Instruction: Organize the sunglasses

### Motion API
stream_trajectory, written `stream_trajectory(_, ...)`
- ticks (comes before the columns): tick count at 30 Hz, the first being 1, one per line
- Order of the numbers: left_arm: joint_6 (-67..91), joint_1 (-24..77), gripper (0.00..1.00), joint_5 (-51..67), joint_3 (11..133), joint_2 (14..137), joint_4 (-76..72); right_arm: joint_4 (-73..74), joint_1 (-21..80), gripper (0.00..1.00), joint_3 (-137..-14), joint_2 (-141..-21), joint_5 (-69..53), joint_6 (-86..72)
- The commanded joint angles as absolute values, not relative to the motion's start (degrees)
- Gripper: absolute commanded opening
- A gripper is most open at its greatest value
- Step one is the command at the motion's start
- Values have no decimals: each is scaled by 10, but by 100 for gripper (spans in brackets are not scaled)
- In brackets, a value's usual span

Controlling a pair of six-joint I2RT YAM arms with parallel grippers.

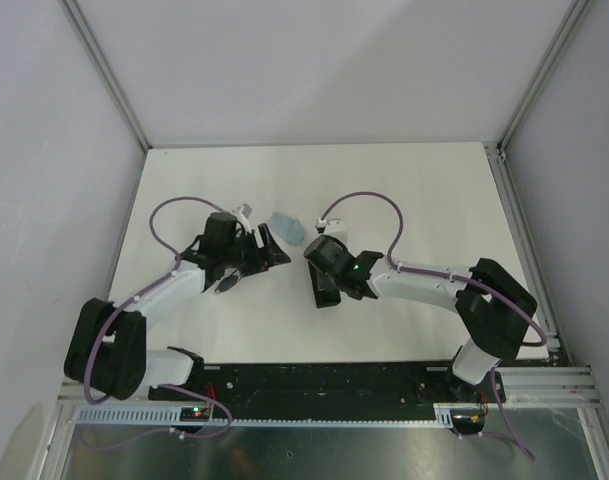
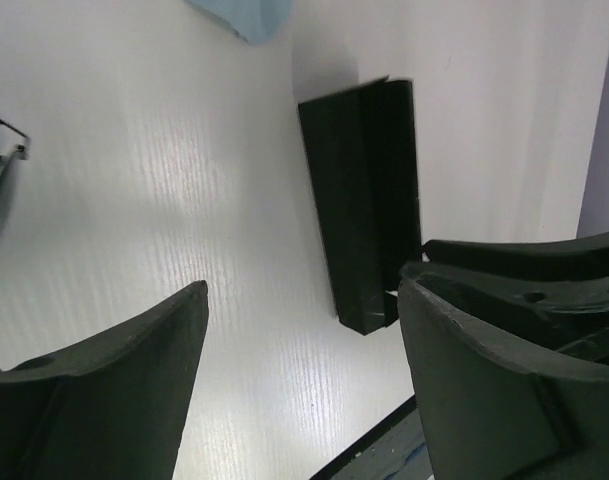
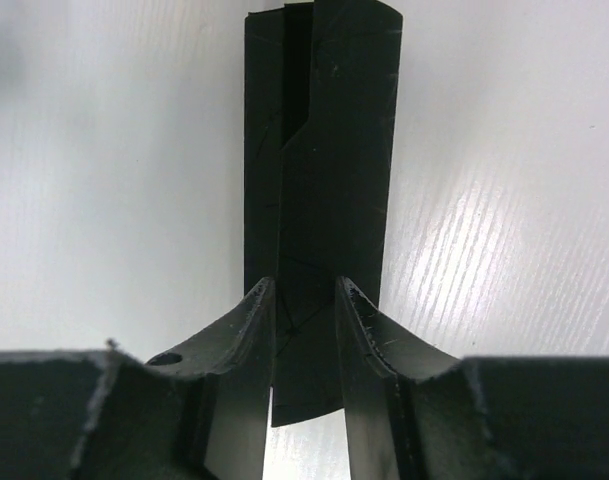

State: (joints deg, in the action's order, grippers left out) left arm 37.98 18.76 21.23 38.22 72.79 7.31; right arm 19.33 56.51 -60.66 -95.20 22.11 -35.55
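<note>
Left end effector [image 2: 302,300] open, empty, sunglasses [image 2: 14,130] beside it, right end effector [image 3: 304,290] part-open over case [image 3: 324,150], hold unclear

White table [image 1: 404,200], faintly ribbed, filling the middle of the top view. Resting on it: black oblong case [image 1: 326,292] just right of centre, long side running up the frame; small light blue cloth [image 1: 287,228] above and left of it, apart; sunglasses [image 2: 8,124] barely showing as thin dark arms at the left edge of the left wrist view
</note>
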Motion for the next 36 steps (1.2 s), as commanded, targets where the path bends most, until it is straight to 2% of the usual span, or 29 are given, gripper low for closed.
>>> stream_trajectory(1, 387, 220, 79, 213, 409, 772, 39, 182, 545, 30, -592, -922, 210, -365)
stream_trajectory(5, 389, 250, 77, 210, 427, 813, 26, 173, 532, 20, -570, -903, 201, -368)
stream_trajectory(14, 385, 312, 78, 198, 499, 930, 17, 169, 518, 10, -553, -877, 192, -358)
stream_trajectory(22, 388, 316, 61, 184, 540, 1001, 25, 175, 510, 6, -544, -875, 194, -352)
stream_trajectory(28, 384, 315, 28, 177, 544, 1031, 30, 162, 481, 5, -520, -878, 160, -352)
stream_trajectory(30, 384, 313, 20, 179, 543, 1035, 30, 161, 464, 2, -515, -889, 143, -352)
stream_trajectory(36, 379, 310, 17, 171, 541, 1031, 30, 121, 414, 0, -475, -924, 79, -346)
